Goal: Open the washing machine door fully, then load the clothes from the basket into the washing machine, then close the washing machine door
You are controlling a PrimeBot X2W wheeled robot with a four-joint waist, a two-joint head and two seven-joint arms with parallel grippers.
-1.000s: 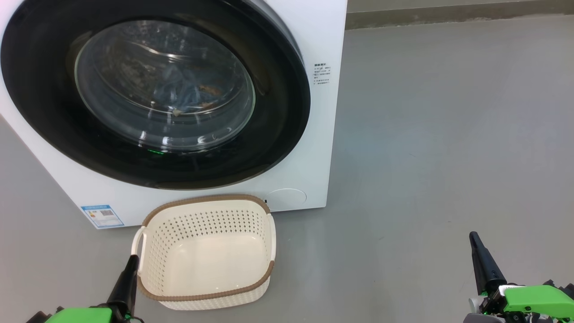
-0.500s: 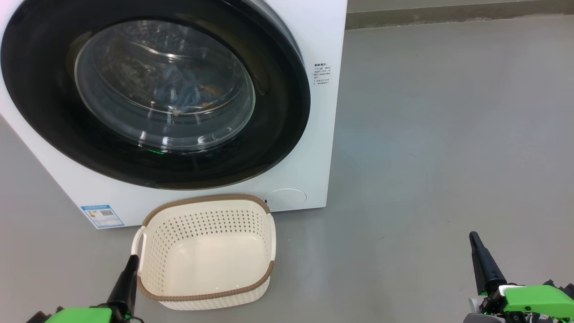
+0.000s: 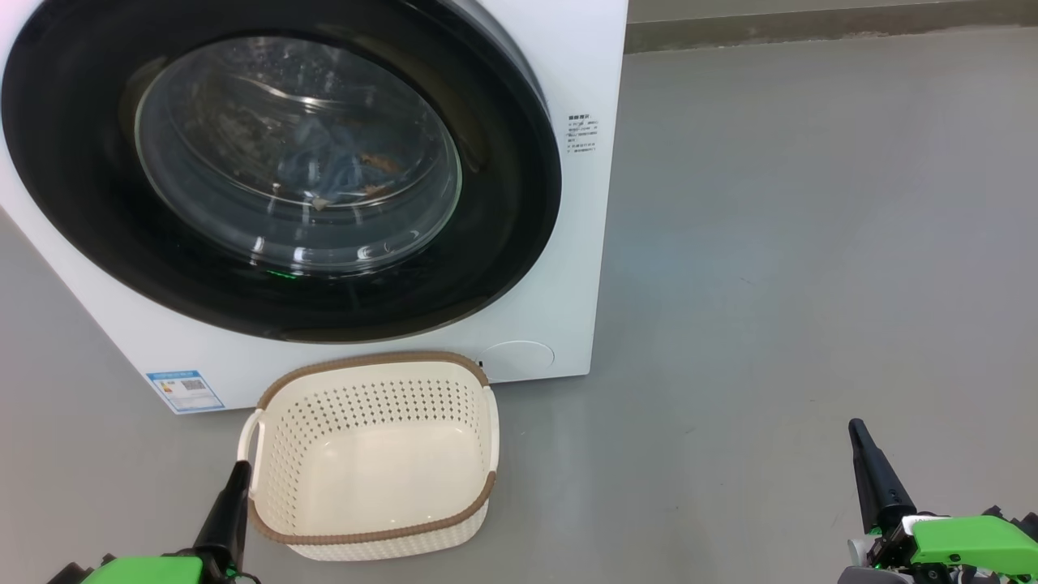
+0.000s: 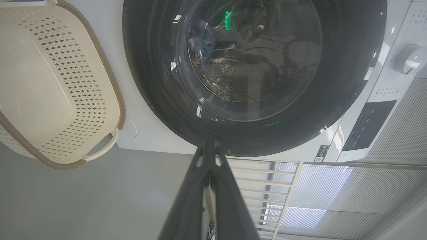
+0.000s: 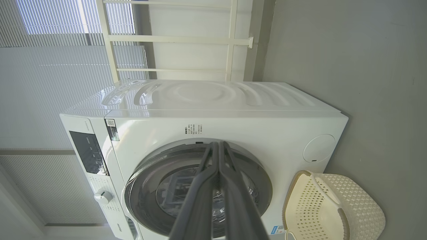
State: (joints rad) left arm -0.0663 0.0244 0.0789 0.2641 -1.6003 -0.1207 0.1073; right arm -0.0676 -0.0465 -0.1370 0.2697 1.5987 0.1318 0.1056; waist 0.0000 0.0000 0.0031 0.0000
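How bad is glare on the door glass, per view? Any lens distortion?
Head view: white streak highlights on the washing machine door glass, but the clothes show dimly through it. Left wrist view: green glint on the glass, drum holes sharp, scene rolled sideways. Right wrist view: window blinds blown out at upper left, washing machine evenly lit, mild wide-angle bowing.

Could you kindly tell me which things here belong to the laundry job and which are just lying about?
Job: washing machine; washing machine door, shut; clothes, behind the glass; basket, empty.
Lying about: white railing; slatted blinds; grey floor.
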